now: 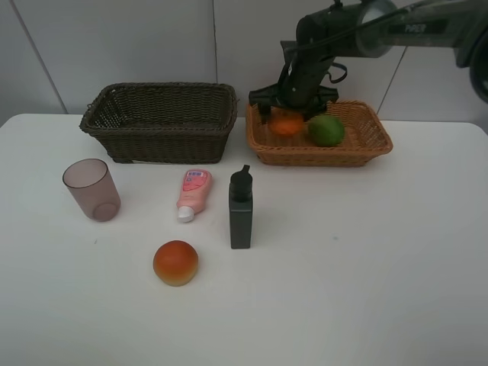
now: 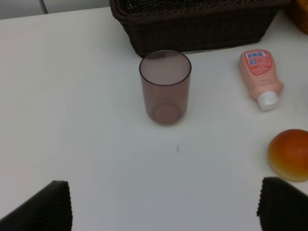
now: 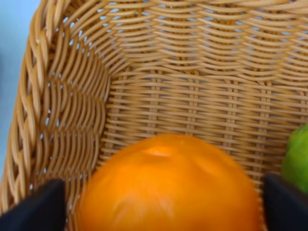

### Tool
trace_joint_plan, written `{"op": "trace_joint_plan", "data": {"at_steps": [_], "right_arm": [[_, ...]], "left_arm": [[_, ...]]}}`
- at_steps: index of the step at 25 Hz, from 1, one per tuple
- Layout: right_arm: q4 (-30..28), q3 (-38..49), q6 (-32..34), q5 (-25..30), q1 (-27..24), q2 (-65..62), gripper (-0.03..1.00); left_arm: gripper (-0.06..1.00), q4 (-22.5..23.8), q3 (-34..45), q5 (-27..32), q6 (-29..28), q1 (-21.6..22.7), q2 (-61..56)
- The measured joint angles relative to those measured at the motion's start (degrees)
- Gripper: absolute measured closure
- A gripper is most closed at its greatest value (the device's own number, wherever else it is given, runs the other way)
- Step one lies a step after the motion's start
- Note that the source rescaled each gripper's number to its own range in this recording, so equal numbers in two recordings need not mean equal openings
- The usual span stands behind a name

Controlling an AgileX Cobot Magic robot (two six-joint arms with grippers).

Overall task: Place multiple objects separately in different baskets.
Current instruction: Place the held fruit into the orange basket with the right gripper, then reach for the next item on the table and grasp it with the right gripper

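My right gripper (image 1: pixel 288 113) reaches down into the light tan basket (image 1: pixel 360 146), open, its fingertips either side of the orange (image 1: pixel 287 123), which rests on the basket floor beside the green fruit (image 1: pixel 325 130). The right wrist view shows the orange (image 3: pixel 168 187) filling the gap between the dark fingertips (image 3: pixel 45 207), with the green fruit (image 3: pixel 296 159) at the edge. On the table stand the mauve cup (image 1: pixel 91 189), the pink tube (image 1: pixel 193 192), the dark bottle (image 1: pixel 241 210) and the peach-like fruit (image 1: pixel 175 262). My left gripper (image 2: pixel 163 211) is open over bare table, short of the cup (image 2: pixel 165 86).
The dark brown basket (image 1: pixel 160 122) stands at the back left with nothing visible inside. White wall panels rise behind both baskets. The left arm is outside the high view. Bare white table lies in front and to the right.
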Motion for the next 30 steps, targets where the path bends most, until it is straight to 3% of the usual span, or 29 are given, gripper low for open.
{"op": "trace_joint_plan", "data": {"at_steps": [3,9,17,21,30], "right_arm": [[0.0,0.0,0.0,0.1,0.0,0.0,0.00],[0.2,-0.1,0.0,4.1,0.1,-1.1,-0.02],[6.9,-0.2,-1.4,18.1,3.7,-9.2,-0.03],[6.8,-0.2,-1.5,24.6,8.5,-11.8,-0.03],[6.8,4.0,3.0,25.5,15.4,-18.0,-0.03]], "left_arm": [[-0.06,0.0,0.0,0.0,0.0,0.0,0.0],[-0.06,0.0,0.0,0.0,0.0,0.0,0.0],[-0.06,0.0,0.0,0.0,0.0,0.0,0.0],[-0.06,0.0,0.0,0.0,0.0,0.0,0.0],[-0.06,0.0,0.0,0.0,0.0,0.0,0.0]]}}
